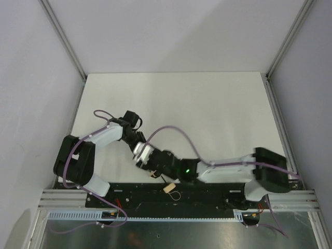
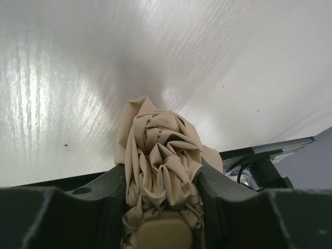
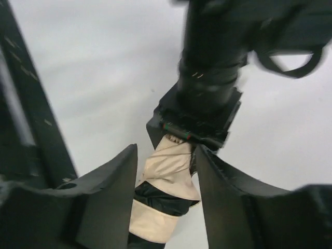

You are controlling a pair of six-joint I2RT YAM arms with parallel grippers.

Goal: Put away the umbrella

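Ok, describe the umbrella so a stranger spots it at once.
Find the near edge of the white table. There, held by the left pincer, is the umbrella. It is the only tan, crumpled fabric bundle, with its pale wooden handle poking out.

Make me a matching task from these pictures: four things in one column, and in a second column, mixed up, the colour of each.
Things:
1. umbrella
2. table
3. cable
4. light on the right arm

Colours:
a. white
b. green
c. beige
d. purple

Pairs: 1-c; 2-a; 3-d; 4-b
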